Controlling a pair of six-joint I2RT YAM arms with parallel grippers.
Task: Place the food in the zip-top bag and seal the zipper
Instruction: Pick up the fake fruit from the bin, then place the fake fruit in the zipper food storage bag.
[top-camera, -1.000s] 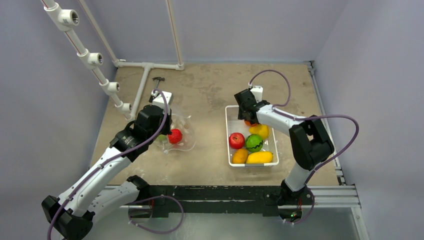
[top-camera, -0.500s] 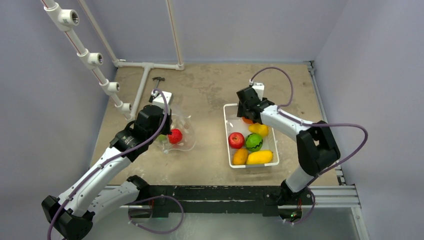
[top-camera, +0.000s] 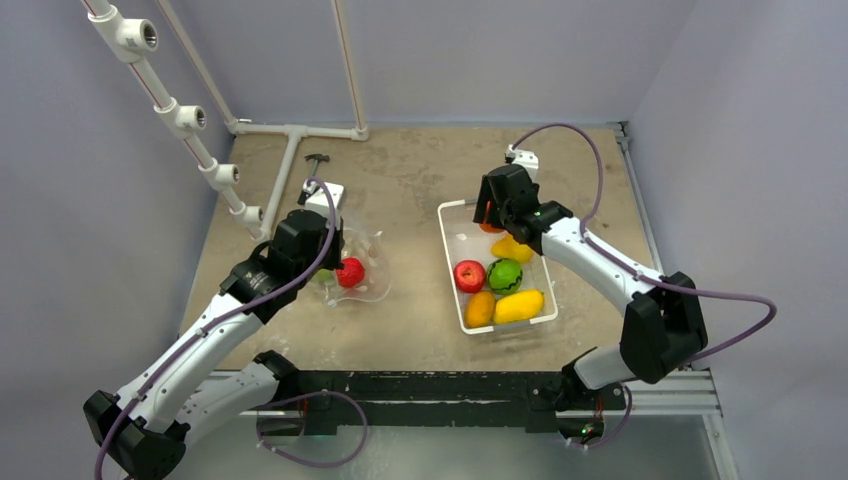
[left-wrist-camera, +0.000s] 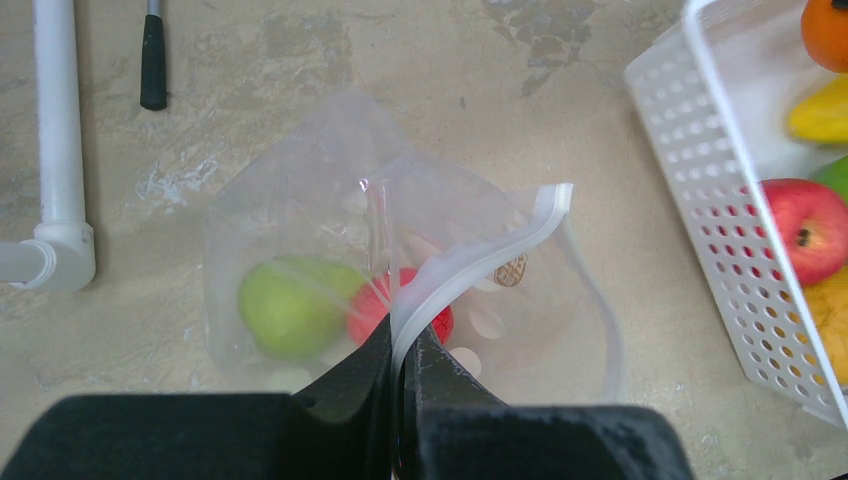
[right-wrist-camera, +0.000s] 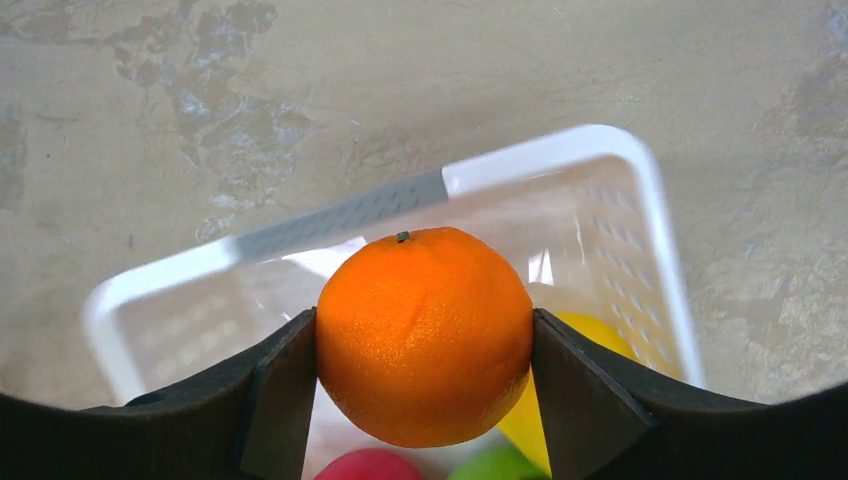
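Right wrist view has our right gripper clamped on the orange, one finger on each flank, held over the far end of the white basket. Across the table our left gripper is pinched tight on the zipper, holding one lip of the zip-top bag up. A green fruit and a red one lie inside. To carry well, we judge we should travel high over the basket wall, come in above the raised lip, and let go only once the orange is past the strip, since the mouth looks narrow and floppy. The remaining fruits wait in the basket. The white pipe and black-handled tool lie beyond the bag, off our path.
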